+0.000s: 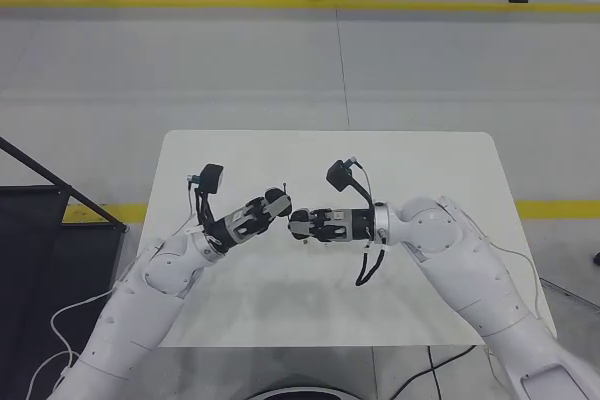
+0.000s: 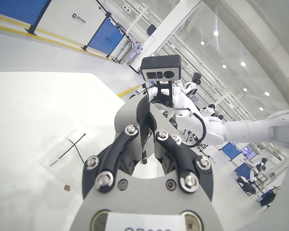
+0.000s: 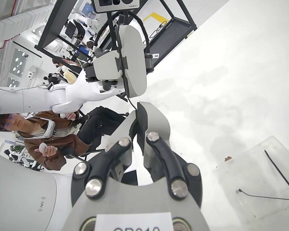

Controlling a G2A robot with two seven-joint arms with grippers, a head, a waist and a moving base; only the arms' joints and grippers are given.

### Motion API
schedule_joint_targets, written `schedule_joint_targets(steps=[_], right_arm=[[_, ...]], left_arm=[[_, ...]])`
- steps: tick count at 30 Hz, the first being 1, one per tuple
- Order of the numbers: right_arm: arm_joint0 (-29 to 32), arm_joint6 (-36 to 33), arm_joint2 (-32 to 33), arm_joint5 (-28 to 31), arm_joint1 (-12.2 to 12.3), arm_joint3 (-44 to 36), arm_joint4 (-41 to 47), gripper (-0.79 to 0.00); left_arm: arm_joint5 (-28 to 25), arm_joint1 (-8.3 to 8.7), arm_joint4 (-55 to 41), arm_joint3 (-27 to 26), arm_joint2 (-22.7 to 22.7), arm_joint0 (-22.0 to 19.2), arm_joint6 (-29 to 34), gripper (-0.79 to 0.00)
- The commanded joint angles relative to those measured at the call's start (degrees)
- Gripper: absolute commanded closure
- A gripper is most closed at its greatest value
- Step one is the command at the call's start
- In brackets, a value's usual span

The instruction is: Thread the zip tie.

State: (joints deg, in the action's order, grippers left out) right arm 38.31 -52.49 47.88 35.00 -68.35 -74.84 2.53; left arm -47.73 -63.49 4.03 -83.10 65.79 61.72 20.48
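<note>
Above the middle of the white table [image 1: 430, 180] my two grippers meet tip to tip. A thin black zip tie [image 3: 132, 102] runs as a short strand between them. My left gripper [image 2: 147, 111] has its black pads pressed together on the tie, and a dark end of the tie [image 2: 144, 155] hangs between its fingers. My right gripper [image 3: 139, 112] is shut on the strand's other end. From above, the left gripper [image 1: 277, 205] and right gripper [image 1: 298, 222] almost touch. How the tie's head and tail stand is hidden by the fingers.
A clear flat tray [image 2: 62, 145] lies on the table with spare black zip ties [image 3: 279, 169] in it. A small brown scrap [image 2: 67, 188] lies beside the tray. A black rack [image 1: 20, 240] stands off the table's left side.
</note>
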Motion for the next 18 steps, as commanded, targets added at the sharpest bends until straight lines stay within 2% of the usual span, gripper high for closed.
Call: schedule_joint_targets(steps=[1, 8, 13, 18], right_arm=[[-0.03, -0.08, 0.03, 0.05, -0.03, 0.02, 0.05, -0.225], [0.01, -0.15, 0.20, 0.00, -0.13, -0.26, 0.04, -0.188], [0.03, -0.27, 0.28, 0.06, -0.19, -0.29, 0.05, 0.000], [-0.04, -0.46, 0.27, 0.12, -0.28, -0.21, 0.02, 0.000]], left_arm=[[0.01, -0.06, 0.05, 0.00, -0.07, -0.02, 0.11, 0.000], [0.04, -0.25, 0.21, 0.07, -0.10, -0.05, 0.10, 0.000], [0.03, -0.36, 0.27, 0.10, -0.02, -0.03, 0.17, 0.000], [-0.02, -0.46, 0.15, 0.23, 0.12, -0.04, 0.19, 0.000]])
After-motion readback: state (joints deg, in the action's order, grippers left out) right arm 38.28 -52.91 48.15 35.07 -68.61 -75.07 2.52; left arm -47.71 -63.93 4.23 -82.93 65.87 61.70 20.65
